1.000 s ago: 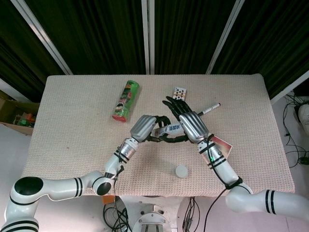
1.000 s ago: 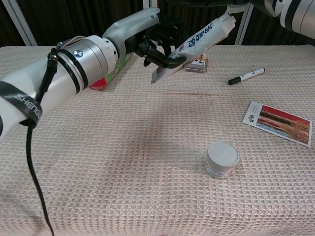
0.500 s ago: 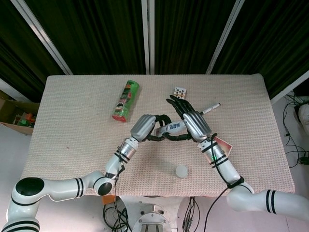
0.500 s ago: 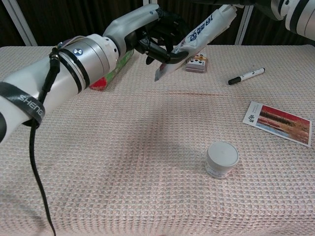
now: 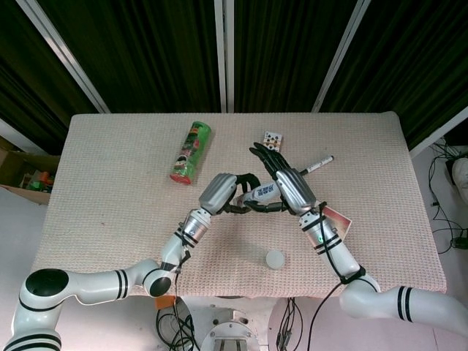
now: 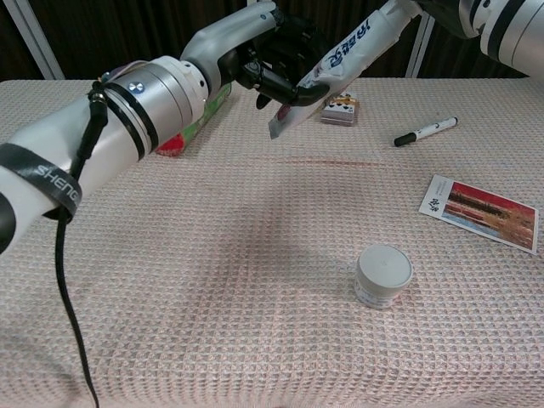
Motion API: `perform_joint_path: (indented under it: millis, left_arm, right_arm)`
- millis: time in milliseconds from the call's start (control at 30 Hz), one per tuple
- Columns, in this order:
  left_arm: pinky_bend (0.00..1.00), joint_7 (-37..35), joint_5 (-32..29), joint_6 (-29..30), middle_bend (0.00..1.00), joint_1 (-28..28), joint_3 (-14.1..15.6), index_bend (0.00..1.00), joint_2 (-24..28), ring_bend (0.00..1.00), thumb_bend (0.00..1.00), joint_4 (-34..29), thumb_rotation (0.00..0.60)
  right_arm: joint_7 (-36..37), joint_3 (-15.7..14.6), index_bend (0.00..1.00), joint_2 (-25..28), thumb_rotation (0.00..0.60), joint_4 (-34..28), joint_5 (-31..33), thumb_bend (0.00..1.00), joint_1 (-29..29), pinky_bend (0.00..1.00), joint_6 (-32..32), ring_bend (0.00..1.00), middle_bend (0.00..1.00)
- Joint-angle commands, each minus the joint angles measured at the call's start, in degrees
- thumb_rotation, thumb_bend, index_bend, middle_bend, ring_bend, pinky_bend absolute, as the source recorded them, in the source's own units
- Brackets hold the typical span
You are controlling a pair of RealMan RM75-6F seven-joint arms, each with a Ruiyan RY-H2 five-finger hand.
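Left hand (image 6: 276, 59) pinches white blue-printed tube (image 6: 336, 72) above table | right hand (image 5: 292, 189) seemingly grips its top | white round jar (image 6: 383, 275) lidded, contents hidden | green can (image 5: 191, 151) lying | black marker (image 6: 426, 131) well apart.

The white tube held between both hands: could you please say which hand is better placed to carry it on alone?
Probably the left hand: its fingers wrap the white tube near the lower end.

A counter (image 5: 110, 183) under a pale waffle-weave cloth carries a green can (image 5: 191, 151) lying far left, a card pack (image 5: 272, 138) and marker (image 5: 316, 164) far right, a printed card (image 6: 481, 212) right, and a white jar (image 6: 383, 274) near.
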Motion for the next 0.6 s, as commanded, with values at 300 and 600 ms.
perform_joint_path:
  millis: [300,600]
  left_arm:
    - [0.78,-3.96,-0.37,0.15,0.83,0.51,-0.69,0.78,-0.03,0.75,0.40,-0.29,0.600]
    - [0.78,-9.34,1.85,1.39,0.83,0.61,-0.83,0.78,-0.76,0.75,0.40,1.24,0.600]
  right_arm:
    - [5.22,0.48,0.00,-2.12,0.222,2.03,-2.19,0.00,-0.33,0.00,1.64,0.00,0.00]
    - [14.32,0.91,0.00,-3.15,0.221,3.29,-3.90,0.00,-0.74,0.00,1.67,0.00,0.00]
